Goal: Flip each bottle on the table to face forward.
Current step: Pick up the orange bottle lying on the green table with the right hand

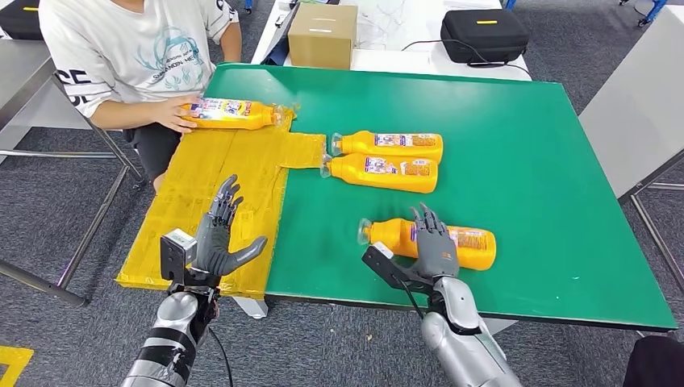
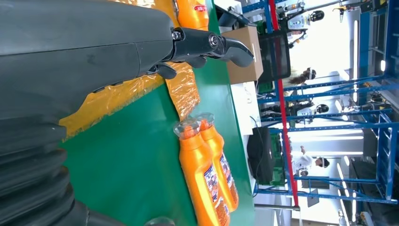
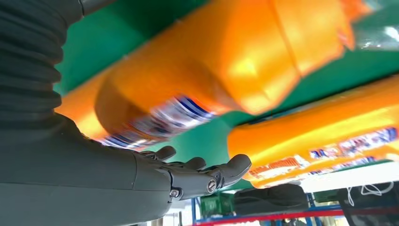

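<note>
4 orange bottles lie on their sides on the green tabletop (image 1: 524, 121); the nearest bottle (image 1: 468, 246) sits near the front edge, cap pointing left, and the right hand (image 1: 434, 242) hovers over its middle with fingers spread wide, holding nothing, apparently poised to roll it label-forward; whether the fingers touch the bottle I cannot tell. The right wrist view shows that bottle close above the open fingers (image 3: 197, 172). A pair of bottles (image 1: 385, 159) lies side by side farther back at centre, touching, labels up, probably queued for the same turn. The left hand (image 1: 219, 234) is raised over the yellow sheet (image 1: 210, 185) on the left, fingers apart and empty, likely kept clear of the work. At far left a person's hand (image 1: 173, 113) rests on the 4th bottle (image 1: 234, 114), seemingly placing or steadying it.
</note>
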### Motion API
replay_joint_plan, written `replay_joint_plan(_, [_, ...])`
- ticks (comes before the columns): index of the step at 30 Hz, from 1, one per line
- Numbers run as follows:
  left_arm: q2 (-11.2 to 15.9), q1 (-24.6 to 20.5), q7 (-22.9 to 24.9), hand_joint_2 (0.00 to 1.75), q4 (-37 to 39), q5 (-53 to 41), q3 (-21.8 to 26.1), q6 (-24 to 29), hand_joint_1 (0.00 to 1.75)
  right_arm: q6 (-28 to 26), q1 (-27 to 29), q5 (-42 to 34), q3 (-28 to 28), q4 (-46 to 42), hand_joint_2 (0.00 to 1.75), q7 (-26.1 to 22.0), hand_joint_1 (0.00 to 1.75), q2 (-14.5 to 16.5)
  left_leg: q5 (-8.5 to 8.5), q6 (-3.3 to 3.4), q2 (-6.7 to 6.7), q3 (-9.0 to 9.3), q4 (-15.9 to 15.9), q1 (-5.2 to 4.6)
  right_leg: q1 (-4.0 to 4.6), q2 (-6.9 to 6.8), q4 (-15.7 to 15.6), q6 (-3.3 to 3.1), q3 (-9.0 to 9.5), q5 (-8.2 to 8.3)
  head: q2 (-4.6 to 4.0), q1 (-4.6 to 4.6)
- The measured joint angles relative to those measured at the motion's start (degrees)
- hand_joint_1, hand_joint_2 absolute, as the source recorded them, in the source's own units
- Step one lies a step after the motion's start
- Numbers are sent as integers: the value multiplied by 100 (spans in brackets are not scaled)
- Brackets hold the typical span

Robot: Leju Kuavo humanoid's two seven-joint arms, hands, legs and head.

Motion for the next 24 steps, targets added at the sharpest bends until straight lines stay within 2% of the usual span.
replay_joint_plan(7, [-37, -1, -54, 175, 3, -10, 96, -62, 0, 258, -216, 523, 1, 119, 175, 148, 0, -189, 0, 0, 0, 0, 0, 0, 0, 0, 0, 0, 0, 0, 0, 1])
replay_joint_plan(24, [-49, 1, -90, 175, 9, 14, 233, -118, 0, 322, -357, 597, -32, 249, 175, 177, 0, -405, 0, 0, 0, 0, 0, 0, 0, 0, -1, 0, 0, 0, 0, 1])
